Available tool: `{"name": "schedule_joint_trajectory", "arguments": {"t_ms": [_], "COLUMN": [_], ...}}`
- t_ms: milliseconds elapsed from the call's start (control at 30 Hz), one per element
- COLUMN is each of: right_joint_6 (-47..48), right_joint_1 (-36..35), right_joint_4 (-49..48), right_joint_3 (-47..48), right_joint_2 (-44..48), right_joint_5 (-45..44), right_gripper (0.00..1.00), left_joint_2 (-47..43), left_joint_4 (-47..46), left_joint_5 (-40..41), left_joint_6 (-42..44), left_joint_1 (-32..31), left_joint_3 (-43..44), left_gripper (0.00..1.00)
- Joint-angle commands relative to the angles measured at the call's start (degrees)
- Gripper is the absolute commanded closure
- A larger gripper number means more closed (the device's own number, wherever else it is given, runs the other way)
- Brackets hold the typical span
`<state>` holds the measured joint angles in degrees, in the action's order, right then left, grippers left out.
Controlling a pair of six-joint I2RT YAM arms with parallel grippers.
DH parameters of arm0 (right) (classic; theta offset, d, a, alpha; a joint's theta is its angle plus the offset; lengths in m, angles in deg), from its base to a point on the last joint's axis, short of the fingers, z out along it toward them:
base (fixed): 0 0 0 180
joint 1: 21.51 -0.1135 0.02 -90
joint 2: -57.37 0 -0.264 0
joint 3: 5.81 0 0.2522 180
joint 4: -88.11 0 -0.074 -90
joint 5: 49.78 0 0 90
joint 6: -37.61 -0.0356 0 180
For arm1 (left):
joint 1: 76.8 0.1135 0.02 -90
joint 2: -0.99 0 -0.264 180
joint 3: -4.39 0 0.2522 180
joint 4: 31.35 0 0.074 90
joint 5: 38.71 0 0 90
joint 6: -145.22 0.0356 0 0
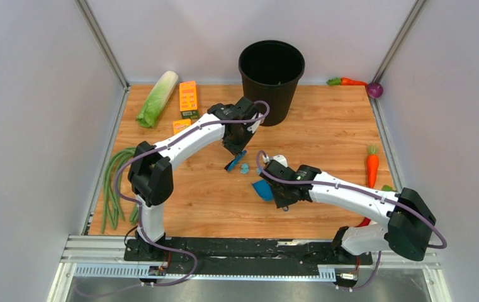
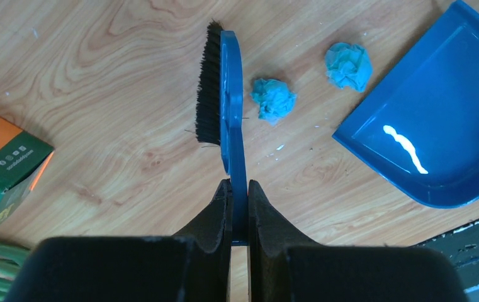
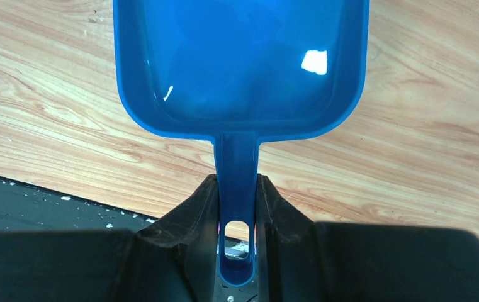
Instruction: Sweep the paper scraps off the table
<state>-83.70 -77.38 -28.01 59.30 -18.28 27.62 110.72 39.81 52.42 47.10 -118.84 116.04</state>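
Near the middle of the tabletop (image 2: 98, 94), the left claw (image 2: 237, 189) pinches a blue hand brush (image 2: 227, 82). Its wrist view shows two teal paper scraps (image 2: 273, 99) between the brush and the blue dustpan (image 3: 236, 56). The right claw (image 3: 235, 182) clamps the dustpan's handle.

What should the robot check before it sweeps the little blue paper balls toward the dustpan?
1. Left gripper shut on the brush: ok.
2. Right gripper shut on the dustpan handle: ok.
3. Paper scraps lying between brush and dustpan: ok, two show.
4. Bristles facing the scraps: not ok, they point away.
5. Dustpan lip flat on the table: cannot tell.
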Motion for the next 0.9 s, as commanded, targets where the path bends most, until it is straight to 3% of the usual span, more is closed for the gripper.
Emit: {"name": "schedule_joint_trajectory", "arguments": {"t_ms": [0,333,867], "right_joint_6": [2.2,2.7,2.6], "right_joint_1": [-0.5,-0.5,-0.5], "right_joint_4": [-4.2,-7.1,-9.2], "right_joint_3": [-1.4,-3.8,-5.1], "right_joint_2": [2.2,3.4,3.9], "right_joint_5": [-1.5,-1.6,-3.4], "right_gripper": [1.0,1.0,1.0], "left_joint_2": [3.1,3.6,0.4], "left_joint_4": [-0.7,-0.1,1.2], "left_joint_5": [-5.6,-15.0,-21.2], "left_joint_6": [2.8,6.3,5.7], "left_joint_1": [-1.8,-3.9,-6.3], "left_joint_3": [1.2,2.1,-0.2], "left_gripper": [1.0,1.0,1.0]}}
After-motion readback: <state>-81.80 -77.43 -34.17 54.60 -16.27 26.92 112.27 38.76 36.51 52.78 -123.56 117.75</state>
